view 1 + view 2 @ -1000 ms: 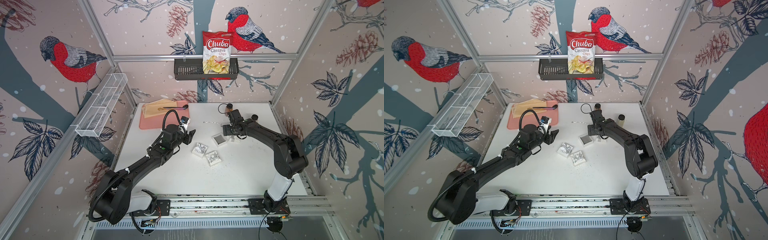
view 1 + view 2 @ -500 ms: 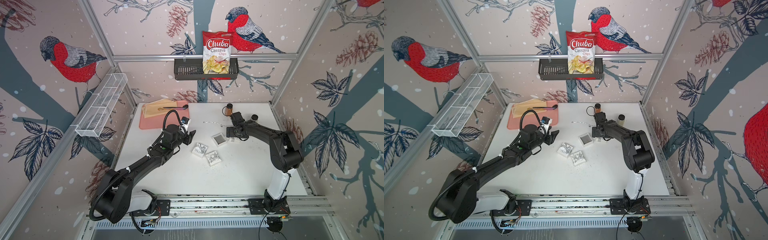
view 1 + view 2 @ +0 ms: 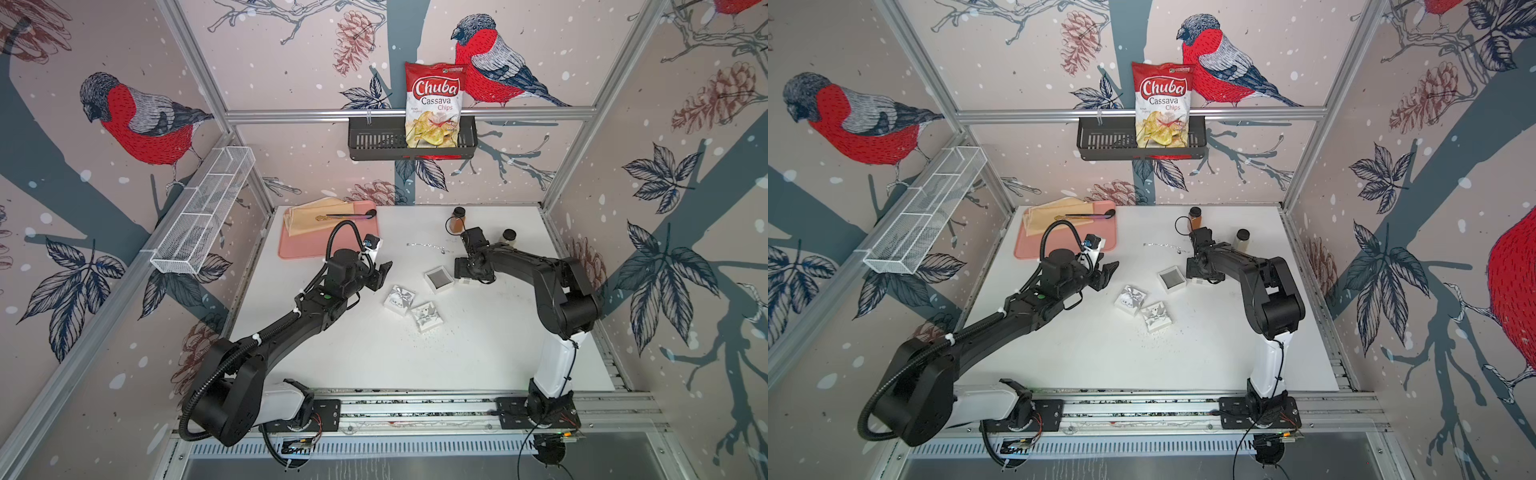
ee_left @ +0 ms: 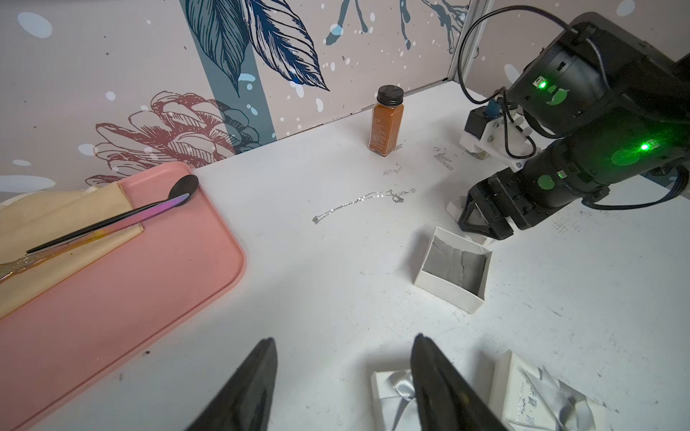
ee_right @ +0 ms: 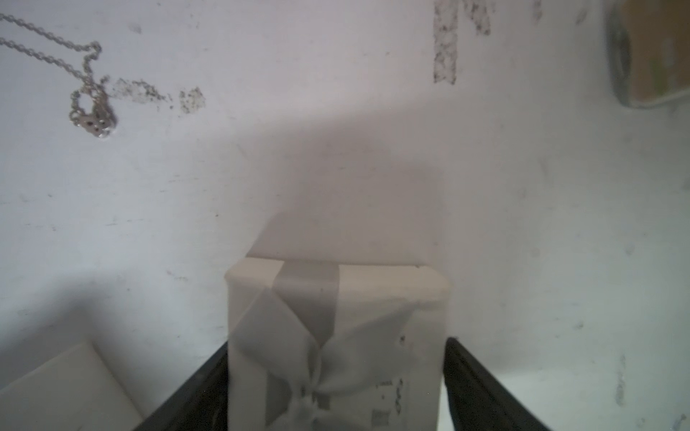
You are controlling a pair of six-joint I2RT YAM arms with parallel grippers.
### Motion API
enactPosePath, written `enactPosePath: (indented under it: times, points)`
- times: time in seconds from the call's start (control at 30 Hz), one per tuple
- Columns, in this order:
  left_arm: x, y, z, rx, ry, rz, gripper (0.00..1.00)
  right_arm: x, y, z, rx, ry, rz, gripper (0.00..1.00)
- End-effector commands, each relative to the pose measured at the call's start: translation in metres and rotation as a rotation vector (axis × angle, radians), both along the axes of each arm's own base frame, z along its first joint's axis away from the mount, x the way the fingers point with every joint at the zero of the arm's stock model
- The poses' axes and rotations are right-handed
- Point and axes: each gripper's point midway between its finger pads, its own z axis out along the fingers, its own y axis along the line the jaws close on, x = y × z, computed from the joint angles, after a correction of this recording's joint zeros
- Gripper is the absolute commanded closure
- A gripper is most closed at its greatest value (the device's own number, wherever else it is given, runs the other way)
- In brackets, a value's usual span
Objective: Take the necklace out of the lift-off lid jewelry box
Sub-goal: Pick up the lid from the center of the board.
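Note:
The thin silver necklace (image 3: 426, 246) (image 3: 1160, 246) (image 4: 358, 201) (image 5: 86, 86) lies stretched out on the white table, outside the jewelry box. The box's open white base (image 3: 437, 279) (image 3: 1171, 279) (image 4: 453, 268) shows only grey lining. Its lid (image 3: 465, 281) (image 5: 336, 328), white with a grey bow, rests on the table to the right of the base. My right gripper (image 3: 464, 275) (image 5: 336, 343) straddles the lid, open, with a thin gap at one finger. My left gripper (image 3: 384, 270) (image 4: 343, 337) hovers open and empty to the left of the base.
Two closed white gift boxes (image 3: 400, 298) (image 3: 427, 316) sit in front of the base. Two spice jars (image 3: 457, 220) (image 3: 509, 237) stand behind the right gripper. A pink tray (image 3: 316, 245) with a cloth and spoon lies at the back left.
My right gripper has shifted a little right and nearer, over the lid, with its elbow folding back, and its jaws have narrowed. The left arm has not moved.

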Motion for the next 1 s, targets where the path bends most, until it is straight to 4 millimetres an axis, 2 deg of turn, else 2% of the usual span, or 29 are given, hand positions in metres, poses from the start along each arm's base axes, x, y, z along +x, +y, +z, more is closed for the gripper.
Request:
enactPosePath:
  times: [0.0, 0.2, 0.53, 0.8, 0.87, 0.97]
  points:
    - [0.003, 0.000, 0.005, -0.005, -0.017, 0.006, 0.39, -0.005, -0.002, -0.005, -0.024, 0.034, 0.025, 0.20]
    - [0.004, -0.001, 0.006, -0.006, -0.013, 0.005, 0.39, -0.009, -0.002, -0.003, -0.034, 0.043, 0.052, 0.22]
    - [0.002, 0.001, 0.008, -0.014, -0.016, 0.011, 0.39, -0.009, 0.009, 0.021, -0.014, 0.033, 0.173, 0.26]
    - [0.002, 0.003, 0.009, -0.013, -0.020, 0.018, 0.38, -0.005, 0.030, 0.056, 0.018, -0.021, 0.280, 0.26]
    - [0.002, 0.002, 0.009, -0.014, -0.018, 0.016, 0.38, -0.007, 0.042, 0.064, 0.047, -0.029, 0.335, 0.26]
    - [0.001, 0.002, 0.010, -0.018, -0.019, 0.011, 0.38, -0.020, 0.070, 0.073, 0.093, -0.041, 0.473, 0.25]
